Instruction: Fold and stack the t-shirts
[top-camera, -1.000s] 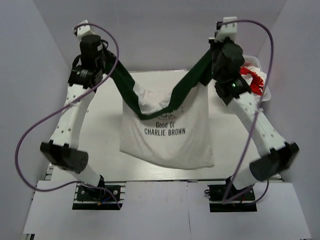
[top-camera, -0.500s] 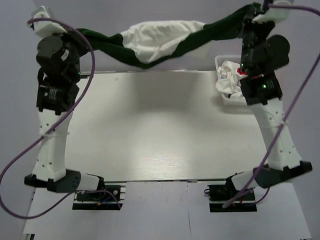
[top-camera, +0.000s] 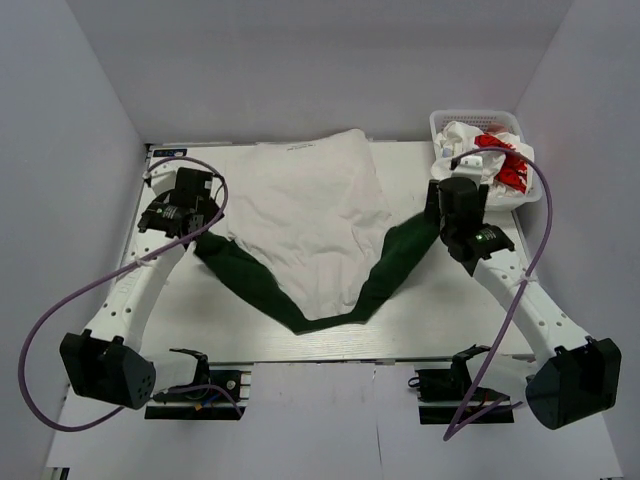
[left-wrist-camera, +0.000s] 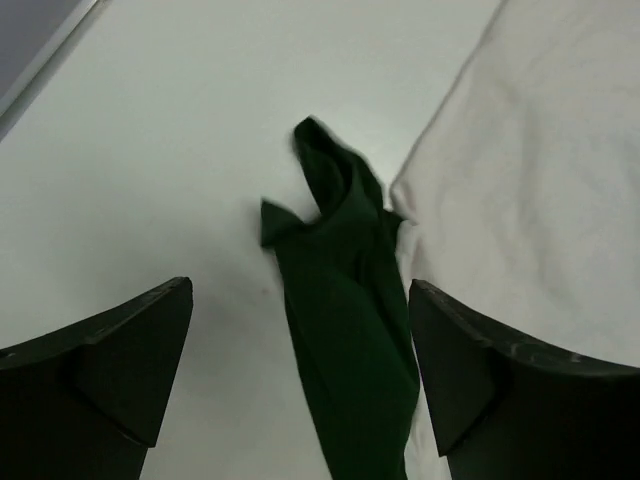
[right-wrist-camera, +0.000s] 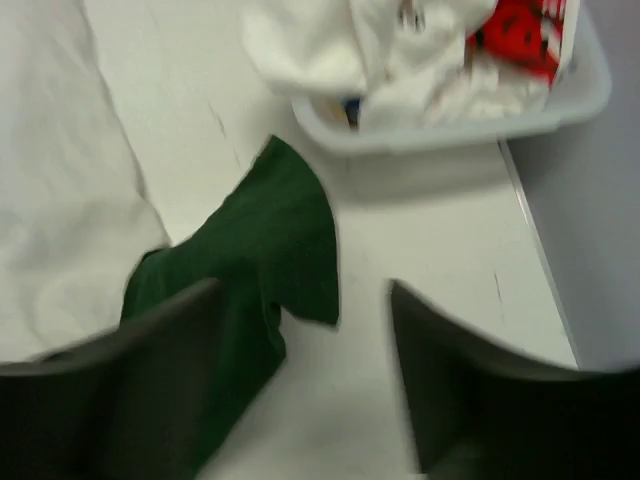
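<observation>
Shirt now down flat on counter; left pincer and right pincer both open, empty. Risk: twisted sleeves get folded in crooked.

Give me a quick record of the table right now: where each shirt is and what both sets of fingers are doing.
green-sleeved shirt: spread flat on the table, a bit of dark print showing near the far edge, sleeves toward the arms
second shirt: crumpled, white with red, in the basket
basket place: far right corner
left fingers: apart, over the left-hand sleeve, holding nothing
right fingers: apart, over the right-hand sleeve, holding nothing
folding: not yet begun
</observation>
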